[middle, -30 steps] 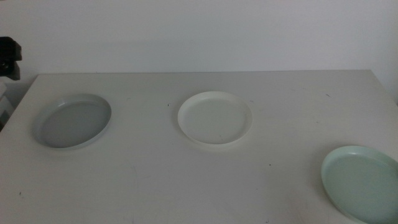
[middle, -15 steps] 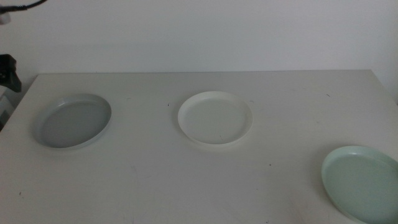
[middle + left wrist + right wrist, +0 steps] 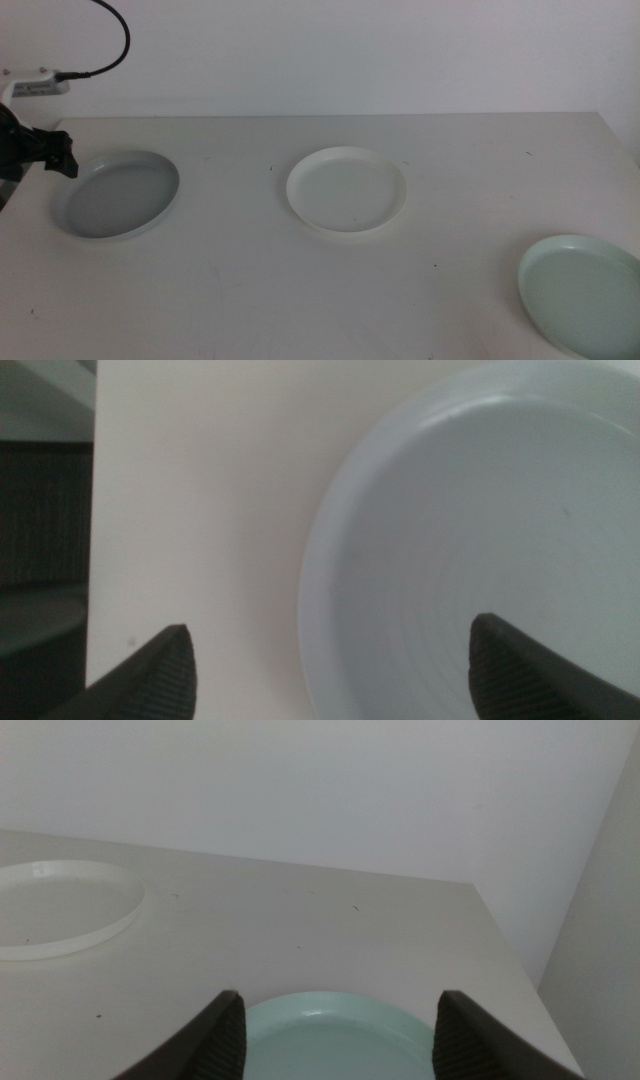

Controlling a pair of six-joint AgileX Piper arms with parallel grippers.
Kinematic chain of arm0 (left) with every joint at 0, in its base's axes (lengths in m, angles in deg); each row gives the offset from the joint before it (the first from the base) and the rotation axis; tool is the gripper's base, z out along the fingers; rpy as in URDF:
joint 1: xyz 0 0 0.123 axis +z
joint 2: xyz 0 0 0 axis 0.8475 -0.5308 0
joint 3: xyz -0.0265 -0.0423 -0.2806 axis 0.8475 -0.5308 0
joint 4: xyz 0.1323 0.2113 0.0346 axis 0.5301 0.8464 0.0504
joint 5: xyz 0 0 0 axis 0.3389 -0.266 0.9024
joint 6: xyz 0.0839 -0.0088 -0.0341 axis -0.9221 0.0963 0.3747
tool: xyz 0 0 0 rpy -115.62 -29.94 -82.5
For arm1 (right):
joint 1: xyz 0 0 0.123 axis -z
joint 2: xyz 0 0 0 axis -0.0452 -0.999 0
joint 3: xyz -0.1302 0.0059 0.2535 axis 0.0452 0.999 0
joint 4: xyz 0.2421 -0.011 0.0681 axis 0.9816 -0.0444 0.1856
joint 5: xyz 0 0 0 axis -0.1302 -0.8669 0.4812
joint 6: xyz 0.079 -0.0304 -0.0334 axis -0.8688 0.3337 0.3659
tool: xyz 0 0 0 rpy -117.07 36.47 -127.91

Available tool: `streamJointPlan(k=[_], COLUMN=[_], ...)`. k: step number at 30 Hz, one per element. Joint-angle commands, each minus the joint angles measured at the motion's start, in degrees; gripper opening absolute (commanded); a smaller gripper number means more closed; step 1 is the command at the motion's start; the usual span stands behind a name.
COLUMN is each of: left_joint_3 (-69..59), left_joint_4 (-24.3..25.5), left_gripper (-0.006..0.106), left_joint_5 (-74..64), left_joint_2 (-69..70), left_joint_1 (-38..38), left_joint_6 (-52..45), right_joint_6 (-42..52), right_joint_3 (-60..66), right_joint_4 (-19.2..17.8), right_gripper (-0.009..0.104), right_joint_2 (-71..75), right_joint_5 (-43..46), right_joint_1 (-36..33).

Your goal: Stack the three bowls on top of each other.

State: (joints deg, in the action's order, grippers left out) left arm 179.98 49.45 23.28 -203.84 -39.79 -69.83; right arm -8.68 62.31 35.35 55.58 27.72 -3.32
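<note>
Three bowls lie apart on the white table (image 3: 230,280). The grey bowl (image 3: 117,194) is at the left, the white bowl (image 3: 346,190) in the middle, the mint green bowl (image 3: 583,293) at the front right. My left gripper (image 3: 60,158) is at the grey bowl's far left rim. In the left wrist view it (image 3: 325,645) is open, with the grey bowl's (image 3: 480,540) rim between the jaws below. My right gripper (image 3: 340,1000) is part open just short of the green bowl (image 3: 340,1040), out of the middle view. The white bowl (image 3: 60,910) lies beyond it.
The table's left edge (image 3: 92,540) runs close beside the grey bowl, with a dark drop past it. A black cable (image 3: 115,40) loops above the left arm. A white wall stands behind the table. The green bowl lies near the table's right edge.
My left arm has come in from the far left and now reaches the grey bowl's left rim. The bowls have not moved.
</note>
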Motion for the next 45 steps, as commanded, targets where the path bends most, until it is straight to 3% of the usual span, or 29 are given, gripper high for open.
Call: streamJointPlan(k=[1,12,15,27,32,42,45], left_joint_3=[1.89,1.89,1.89,1.89,1.89,0.05,-5.75], left_joint_4=[-2.11,-3.09,-3.51,-6.54,-6.54,-5.66,-7.62], left_gripper=[0.105,0.105,0.099,0.041,0.001,0.000,0.000], left_joint_5=[4.61,8.38,8.18,4.63,3.63,-2.10,-0.05], left_joint_2=[1.61,-3.54,-4.12,-5.80,-5.30,2.33,7.57], left_joint_1=[0.16,0.10,0.10,0.15,0.15,0.15,0.15], left_joint_6=[-0.56,-2.12,-3.06,-2.66,-2.43,-1.84,-1.09], right_joint_6=[0.33,0.33,0.33,0.33,0.33,0.33,0.33], right_joint_3=[-0.37,-0.37,-0.37,-0.37,-0.37,-0.37,-0.37], right_joint_4=[-0.63,-0.63,-0.63,-0.63,-0.63,-0.63,-0.63], right_gripper=[0.048,0.048,0.048,0.048,0.048,0.048,0.048], right_joint_2=[1.53,1.53,1.53,1.53,1.53,1.53,1.53], right_joint_5=[4.32,4.32,4.32,4.32,4.32,4.32,4.32], right_joint_1=[0.01,0.01,0.01,0.01,0.01,0.01,0.01])
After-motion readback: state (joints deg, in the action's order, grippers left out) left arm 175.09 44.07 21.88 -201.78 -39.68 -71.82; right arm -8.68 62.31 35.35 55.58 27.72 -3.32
